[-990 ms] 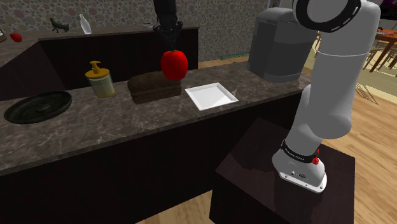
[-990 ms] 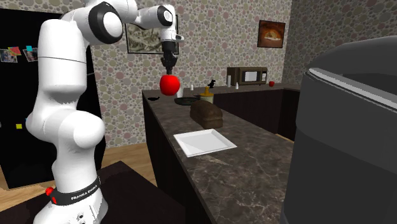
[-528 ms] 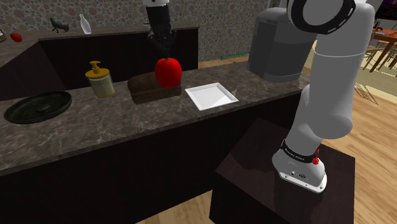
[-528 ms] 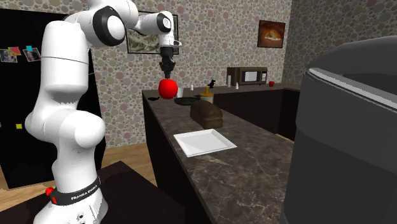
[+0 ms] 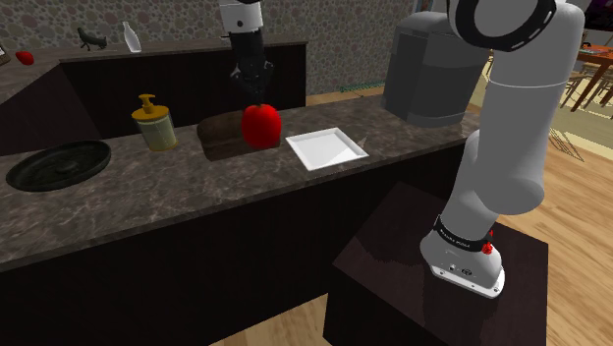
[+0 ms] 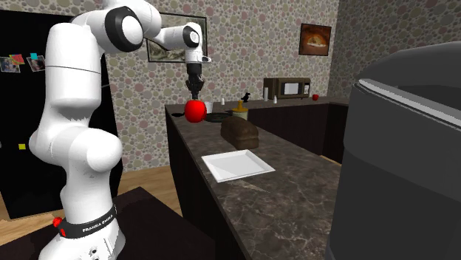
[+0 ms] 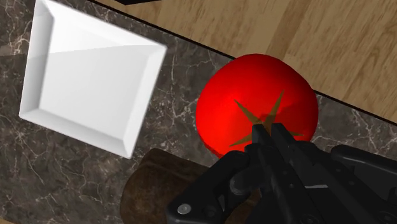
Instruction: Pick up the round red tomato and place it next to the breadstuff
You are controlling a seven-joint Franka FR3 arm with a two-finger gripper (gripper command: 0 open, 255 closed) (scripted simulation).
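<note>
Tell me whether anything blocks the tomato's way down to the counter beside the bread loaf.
Nothing visible does. The tomato, held in the gripper, hangs above bare counter beside the dark loaf; the white plate lies apart.

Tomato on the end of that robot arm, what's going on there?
The white robot arm's black gripper is shut on the top of a red tomato. It holds the tomato low over the dark stone counter, right beside a dark brown loaf. A white square plate lies close by on the counter. The tomato has not been let go yet. Whether it already touches the counter, I cannot tell.
</note>
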